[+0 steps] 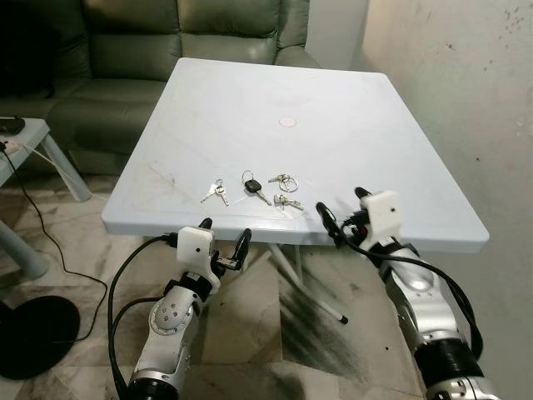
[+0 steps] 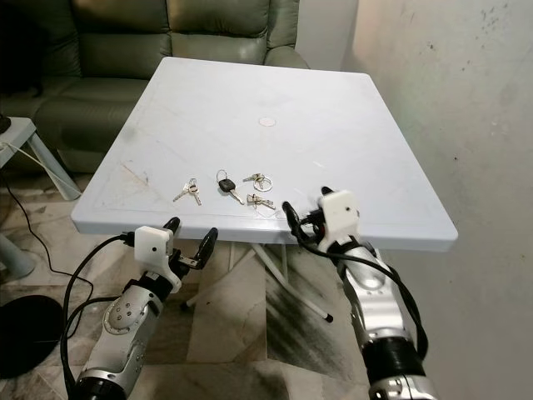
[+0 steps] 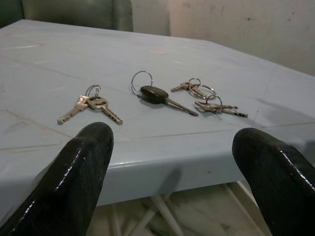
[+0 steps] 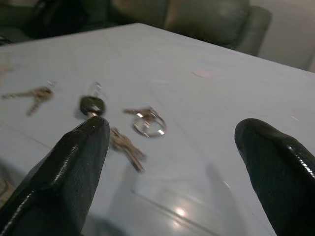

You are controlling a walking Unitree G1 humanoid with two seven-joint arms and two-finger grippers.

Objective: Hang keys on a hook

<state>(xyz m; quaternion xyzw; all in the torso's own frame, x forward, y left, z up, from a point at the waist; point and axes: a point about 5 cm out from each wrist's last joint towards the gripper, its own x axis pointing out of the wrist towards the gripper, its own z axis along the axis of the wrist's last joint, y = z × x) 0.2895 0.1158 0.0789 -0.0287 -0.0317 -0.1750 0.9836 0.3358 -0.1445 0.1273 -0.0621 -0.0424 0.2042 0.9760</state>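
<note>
Head eyes look down on the table (image 1: 358,108); both wrist views skim low across its near edge toward the keys (image 3: 162,96).

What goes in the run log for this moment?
left gripper: open, just above table edge | right gripper: open, at edge near key sets | keys: all on table

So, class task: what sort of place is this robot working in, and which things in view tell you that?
Most likely a home living room. A green-grey leather sofa stands behind a white plastic folding table on which sets of keys lie, and the floor is worn marble-patterned tile beside a scuffed plaster wall.
</note>
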